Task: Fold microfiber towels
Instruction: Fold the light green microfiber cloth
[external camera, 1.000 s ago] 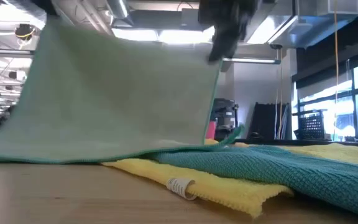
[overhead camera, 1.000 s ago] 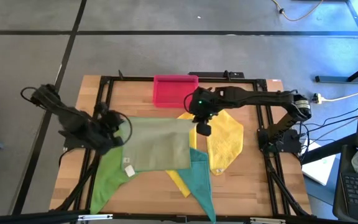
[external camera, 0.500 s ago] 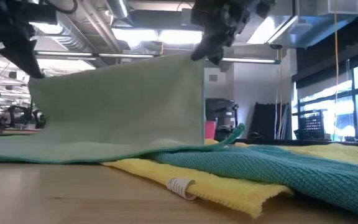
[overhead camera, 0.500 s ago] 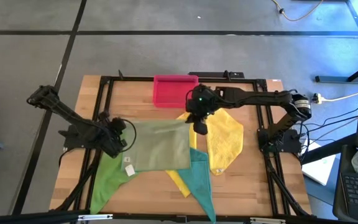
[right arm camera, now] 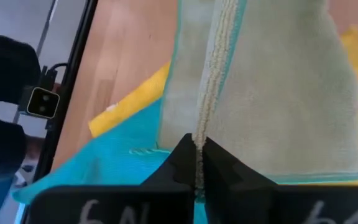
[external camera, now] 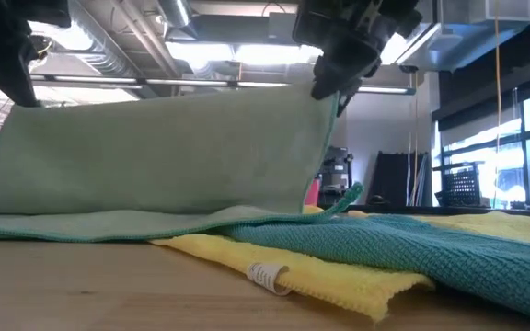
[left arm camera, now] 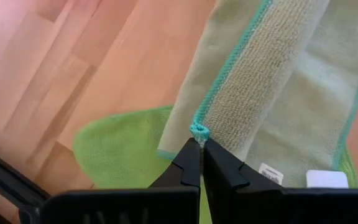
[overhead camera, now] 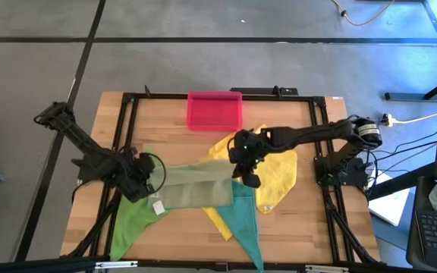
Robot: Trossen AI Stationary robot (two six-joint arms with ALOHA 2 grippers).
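High view, L to R: left gripper (overhead camera: 149, 176) sits over the desk (overhead camera: 309, 227) at the L corner of the pale olive towel (overhead camera: 196, 186), fingers pinched shut on that corner. The bright green towel (overhead camera: 131, 220) pokes out underneath toward the desk's front-left. Right gripper (overhead camera: 243, 168) is mid-desk at the olive towel's R corner, fingers also clamped tight on the cloth edge. A yellow towel (overhead camera: 275, 171) lies right of it, the teal towel (overhead camera: 247, 220) runs toward the front edge, a second yellow strip (overhead camera: 217, 220) peeks out between olive and teal. The pink tray (overhead camera: 215, 111) is at the back, apart from the cloths.

Low view adds what the top-down can't: the olive towel hangs as a raised sheet between both grippers, lower part lying on the desk, far layer behind it.

Left wrist view shows the teal-stitched hem caught right at the fingertips (left arm camera: 191, 163), plus two small white tags (left arm camera: 325, 179), writing too small to read. Right wrist view shows the cloth edge running straight into the closed fingers. Low view: a white care label (external camera: 270, 276) on the yellow towel, print unreadable.
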